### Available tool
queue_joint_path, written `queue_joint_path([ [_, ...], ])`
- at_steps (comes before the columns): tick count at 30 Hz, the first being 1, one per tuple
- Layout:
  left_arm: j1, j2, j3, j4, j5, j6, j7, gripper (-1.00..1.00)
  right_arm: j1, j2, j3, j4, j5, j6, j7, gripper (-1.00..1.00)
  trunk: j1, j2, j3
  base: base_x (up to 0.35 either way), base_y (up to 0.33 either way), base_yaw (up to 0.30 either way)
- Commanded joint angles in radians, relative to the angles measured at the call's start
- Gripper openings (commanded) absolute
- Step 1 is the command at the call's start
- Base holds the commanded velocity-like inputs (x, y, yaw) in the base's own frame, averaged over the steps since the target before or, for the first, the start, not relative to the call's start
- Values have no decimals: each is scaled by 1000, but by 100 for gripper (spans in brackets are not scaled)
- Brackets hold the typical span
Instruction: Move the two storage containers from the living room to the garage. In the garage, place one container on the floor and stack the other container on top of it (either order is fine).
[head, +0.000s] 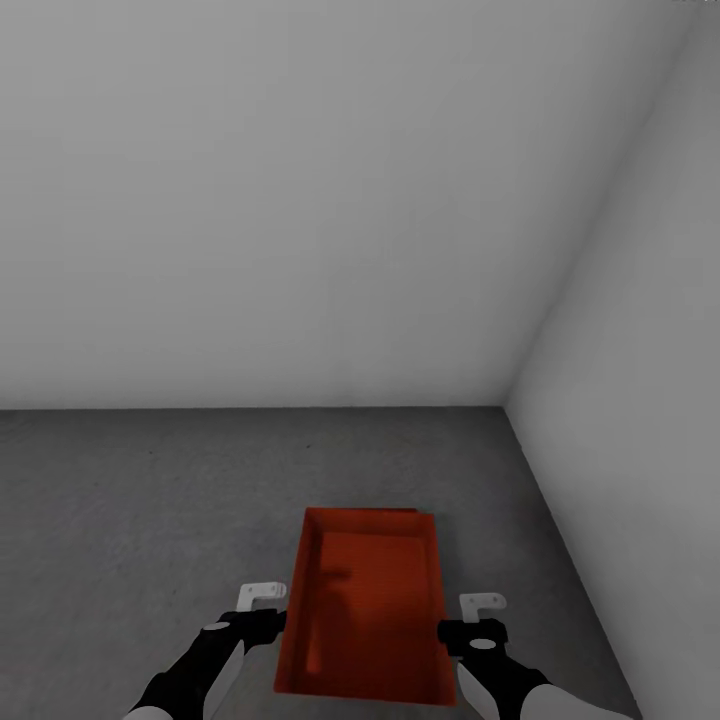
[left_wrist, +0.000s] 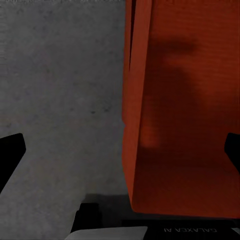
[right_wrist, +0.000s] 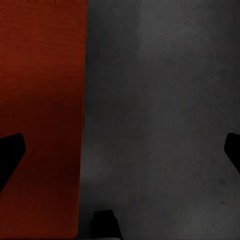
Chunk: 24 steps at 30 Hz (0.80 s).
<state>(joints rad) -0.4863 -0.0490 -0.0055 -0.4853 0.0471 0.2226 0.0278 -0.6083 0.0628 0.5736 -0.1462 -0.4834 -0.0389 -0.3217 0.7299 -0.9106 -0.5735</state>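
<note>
Two grippers flanking an orange-red storage container (head: 365, 615) above the dark grey concrete floor (head: 150, 500), near a corner of plain grey-white walls (head: 300, 200). Left gripper (head: 262, 612) at one long side, right gripper (head: 470, 620) at the other, jaws of both spread wide, one finger inside each wall.

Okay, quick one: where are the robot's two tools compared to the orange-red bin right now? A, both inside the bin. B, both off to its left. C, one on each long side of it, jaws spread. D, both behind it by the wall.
C: in the head view the left tool and right tool flank the storage container on the concrete floor, and both wrist views show wide-apart fingers.
</note>
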Motion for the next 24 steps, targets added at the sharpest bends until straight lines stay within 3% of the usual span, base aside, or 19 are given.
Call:
queue_joint_path([
  [1, 0, 0, -1, -2, 5, 6, 3, 100, -1, 0, 8, 1, -11, -4, -4, 100, -4, 7, 2, 0, 0, 0],
  [24, 0, 0, -1, -3, 5, 6, 3, 100, -1, 0, 8, 1, -11, -4, -4, 100, -84, 154, 68, 0, 0, 0],
])
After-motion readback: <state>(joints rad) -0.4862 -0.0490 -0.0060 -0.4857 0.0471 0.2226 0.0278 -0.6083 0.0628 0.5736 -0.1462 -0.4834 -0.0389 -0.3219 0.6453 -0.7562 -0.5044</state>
